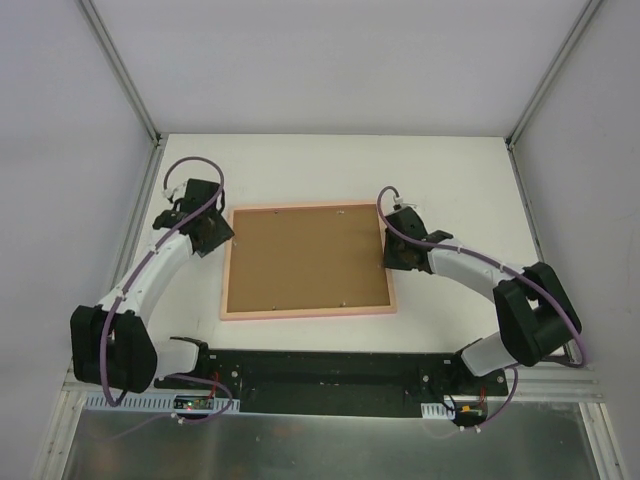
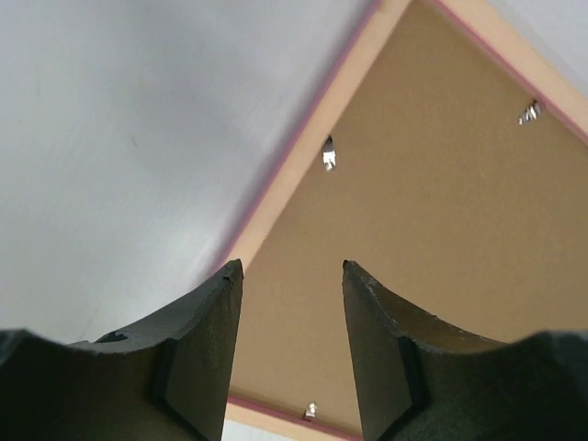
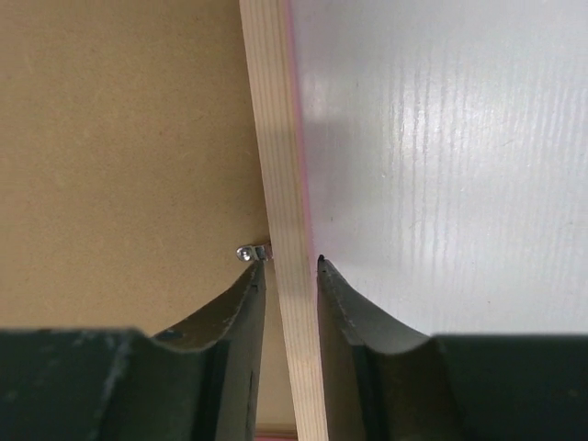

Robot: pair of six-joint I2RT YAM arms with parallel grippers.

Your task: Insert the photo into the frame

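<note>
Looking down from above, find the frame [image 1: 310, 312] lying flat on the white table [image 1: 330, 170], back side up, near the middle, with a brown backing board [image 1: 308, 258] filling its pink border. Find the left gripper [image 1: 212, 232] at the frame's far left corner and the right gripper [image 1: 393, 250] at its right edge, about midway along. Cannot see the photo in any view; cannot tell whether it sits under the board. Turning to the left wrist view, see two black fingers [image 2: 207, 349] well apart with nothing between them, over the board just inside the corner, the left fingertip close to the pale border. Also see small metal tabs [image 2: 329, 154] along the border's inner edge. Turning to the right wrist view, see the fingers [image 3: 230, 340] only narrowly apart, one on each side of the frame's right border: the inner one over the board beside a metal tab, the outer one over the table. Cannot tell whether they pinch the border or merely straddle it.
</note>
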